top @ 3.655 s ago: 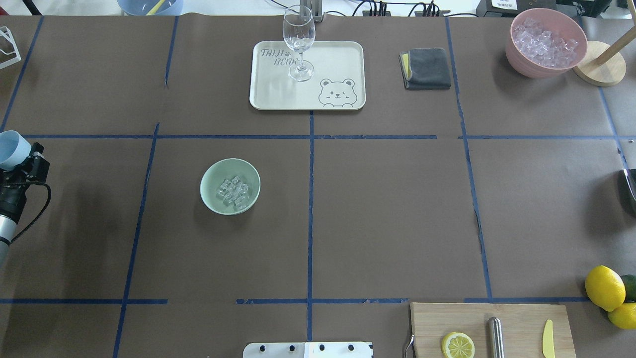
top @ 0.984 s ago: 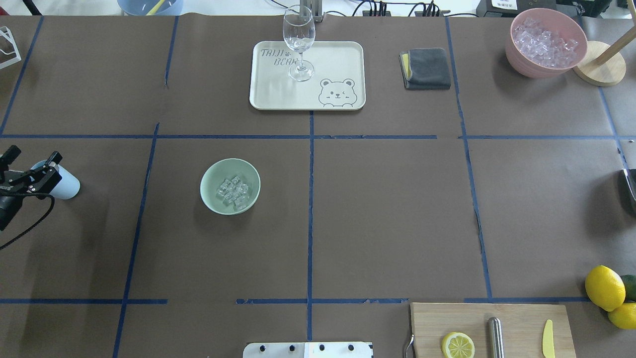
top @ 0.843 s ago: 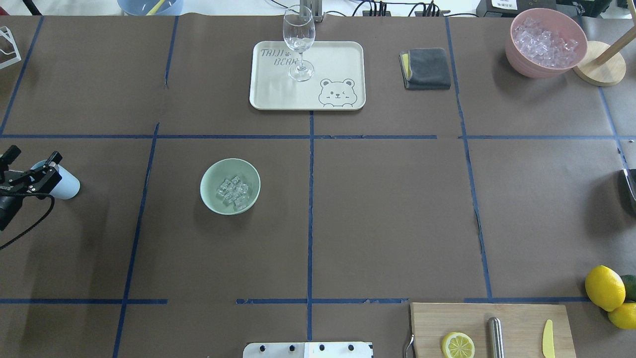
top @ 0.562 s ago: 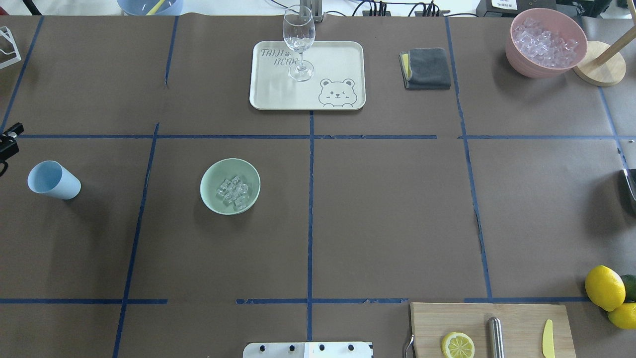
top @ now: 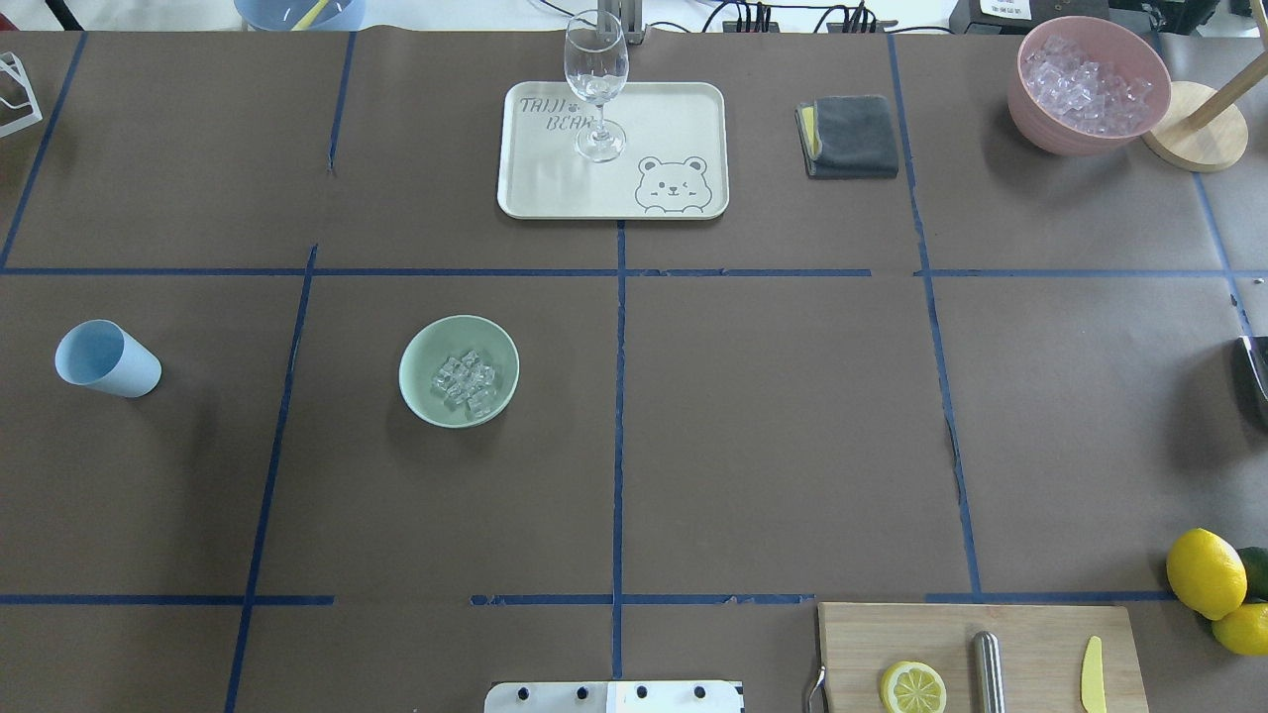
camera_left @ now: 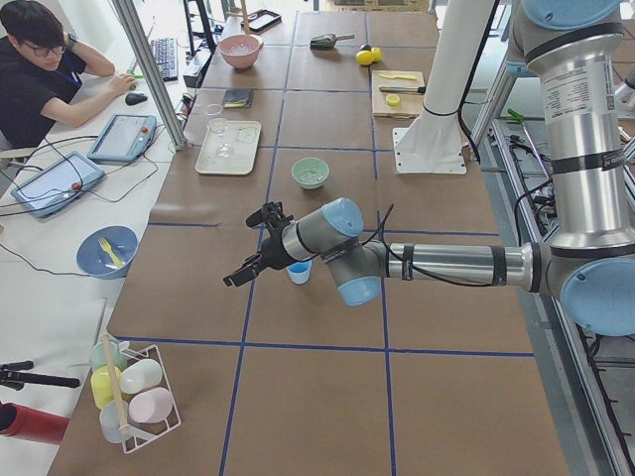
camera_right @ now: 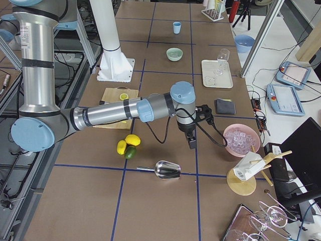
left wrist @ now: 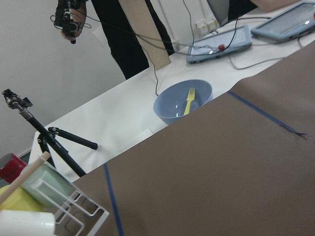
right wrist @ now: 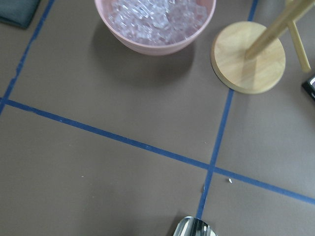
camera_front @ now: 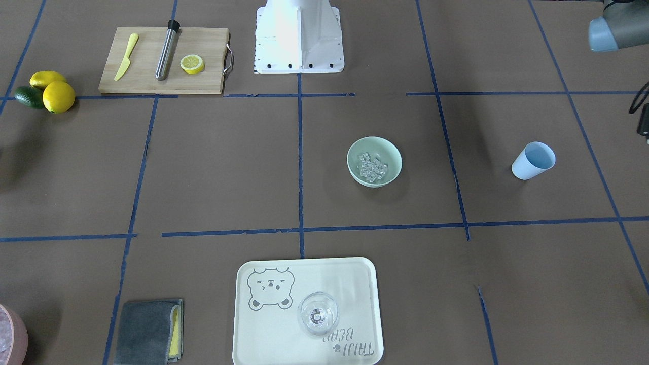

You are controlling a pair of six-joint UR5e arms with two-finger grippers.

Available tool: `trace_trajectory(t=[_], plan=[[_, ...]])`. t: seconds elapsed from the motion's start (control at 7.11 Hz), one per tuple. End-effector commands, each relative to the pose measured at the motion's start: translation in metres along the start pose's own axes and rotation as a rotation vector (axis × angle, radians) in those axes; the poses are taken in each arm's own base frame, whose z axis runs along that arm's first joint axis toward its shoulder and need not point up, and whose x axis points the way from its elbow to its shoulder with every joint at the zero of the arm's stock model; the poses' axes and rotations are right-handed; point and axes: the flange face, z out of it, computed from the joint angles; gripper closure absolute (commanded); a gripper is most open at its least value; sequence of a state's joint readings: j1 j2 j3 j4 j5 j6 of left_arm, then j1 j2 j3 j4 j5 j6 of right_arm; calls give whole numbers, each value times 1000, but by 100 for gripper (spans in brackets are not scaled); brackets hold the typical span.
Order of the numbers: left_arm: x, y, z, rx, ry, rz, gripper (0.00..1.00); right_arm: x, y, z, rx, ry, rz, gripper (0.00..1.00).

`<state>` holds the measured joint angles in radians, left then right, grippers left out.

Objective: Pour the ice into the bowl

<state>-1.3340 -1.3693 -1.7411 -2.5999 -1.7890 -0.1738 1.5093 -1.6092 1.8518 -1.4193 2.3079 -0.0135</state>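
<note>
Brown paper crossed with blue tape covers the bench (top: 773, 416), and on it the job looks all but finished to me. The ice (top: 464, 383) lies as a small heap inside the bowl (top: 418, 347), which sits upright left of the centre line. The light blue cup (top: 104, 358) stands on its own, well apart from the bowl on my left side, and seems empty, though its inside is small in these views. I see no loose cubes on the paper. The left tool (camera_left: 248, 248) shows only from the side, near the cup and not touching it; its jaws stand wide open. The right tool (camera_right: 191, 144) too shows only from the side, far off near the pink container (top: 1040, 134); I cannot tell how its jaws stand. Nothing seems left to pour.
</note>
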Motion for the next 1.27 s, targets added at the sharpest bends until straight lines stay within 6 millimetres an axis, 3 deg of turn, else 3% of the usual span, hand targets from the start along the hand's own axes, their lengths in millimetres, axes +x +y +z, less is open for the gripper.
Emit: trace_trajectory(t=[0.0, 0.28, 0.42, 0.56, 0.7, 0.84, 1.12], plan=[[-71, 8, -16, -256, 111, -127, 0, -42, -19, 4, 63, -65, -99, 0], [-94, 11, 1, -517, 113, -173, 0, -133, -63, 8, 72, -144, -70, 0], [-104, -8, 8, -656, 116, -261, 0, -187, -86, 18, 61, -201, -80, 0], [-116, 12, -6, -673, 173, -364, 0, -239, -106, 22, 51, -257, -65, 0], [-119, 35, -24, -632, 257, -435, 0, -307, -121, 25, 33, -315, -40, 0], [-115, 52, -28, -620, 265, -435, 0, -372, -131, 28, 13, -365, -28, 0], [-116, 55, -28, -601, 265, -425, 0, -488, -129, 39, -18, -402, 37, 0]])
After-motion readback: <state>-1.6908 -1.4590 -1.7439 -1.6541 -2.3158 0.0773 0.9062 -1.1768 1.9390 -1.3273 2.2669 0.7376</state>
